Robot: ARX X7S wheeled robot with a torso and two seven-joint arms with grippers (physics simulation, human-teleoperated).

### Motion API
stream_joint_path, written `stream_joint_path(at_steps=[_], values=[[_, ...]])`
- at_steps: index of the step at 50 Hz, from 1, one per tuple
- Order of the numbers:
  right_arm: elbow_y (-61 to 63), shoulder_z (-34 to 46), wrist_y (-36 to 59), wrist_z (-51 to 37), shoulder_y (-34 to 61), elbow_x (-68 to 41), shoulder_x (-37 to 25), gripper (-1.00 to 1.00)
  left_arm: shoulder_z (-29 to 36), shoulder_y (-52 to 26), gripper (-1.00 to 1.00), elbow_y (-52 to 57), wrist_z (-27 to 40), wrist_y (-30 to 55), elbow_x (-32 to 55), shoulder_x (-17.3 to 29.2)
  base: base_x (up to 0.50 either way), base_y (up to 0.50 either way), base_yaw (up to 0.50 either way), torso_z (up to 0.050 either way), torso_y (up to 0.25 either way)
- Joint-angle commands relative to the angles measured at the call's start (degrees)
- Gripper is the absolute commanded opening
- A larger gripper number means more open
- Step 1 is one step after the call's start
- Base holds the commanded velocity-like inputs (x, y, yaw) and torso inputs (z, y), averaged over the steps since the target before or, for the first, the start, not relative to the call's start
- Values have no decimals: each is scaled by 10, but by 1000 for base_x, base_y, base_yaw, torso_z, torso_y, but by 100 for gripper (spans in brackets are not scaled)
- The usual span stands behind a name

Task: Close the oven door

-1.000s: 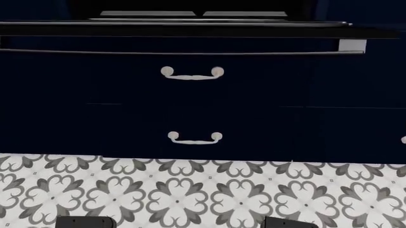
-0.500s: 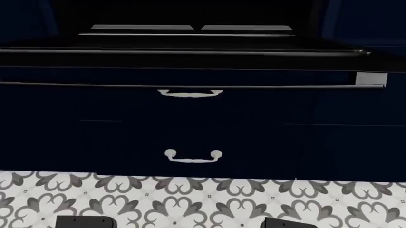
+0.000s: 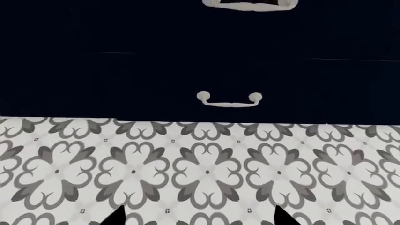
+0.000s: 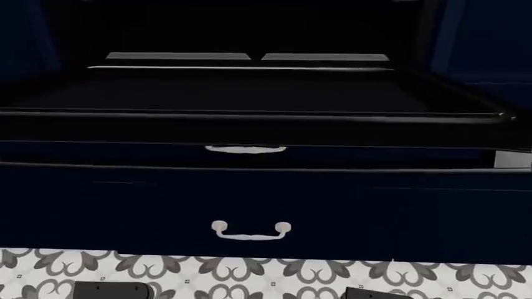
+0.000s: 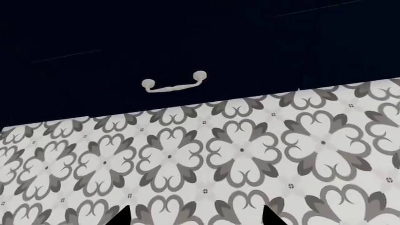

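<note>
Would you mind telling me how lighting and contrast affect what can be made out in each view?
Head view: very dark; the oven door is traced only by thin edge highlights. Left wrist view: cabinet fronts nearly black, floor tiles bright and sharp. Right wrist view: the same contrast, horizon tilted.

The oven door (image 4: 249,99) is glossy black, with a thin dark bar handle (image 4: 249,169) ending at the right in a grey bracket (image 4: 513,160). The drawer fronts (image 4: 249,212) are deep navy, each carrying a small off-white curved handle (image 4: 251,231). The floor (image 3: 200,173) is white tile printed with repeating grey four-petal flower motifs and small dots. The gripper tips (image 3: 119,218) show black.
</note>
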State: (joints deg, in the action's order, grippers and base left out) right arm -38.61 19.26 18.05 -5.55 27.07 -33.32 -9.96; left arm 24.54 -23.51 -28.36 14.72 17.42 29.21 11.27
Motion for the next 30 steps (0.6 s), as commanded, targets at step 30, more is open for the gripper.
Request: stream_joint_path(at_steps=[30], values=[[-12,9,-11,1,3,-1,1,100,9,-3,100,-3,1,-8,2,2,284,0,0,0,1]])
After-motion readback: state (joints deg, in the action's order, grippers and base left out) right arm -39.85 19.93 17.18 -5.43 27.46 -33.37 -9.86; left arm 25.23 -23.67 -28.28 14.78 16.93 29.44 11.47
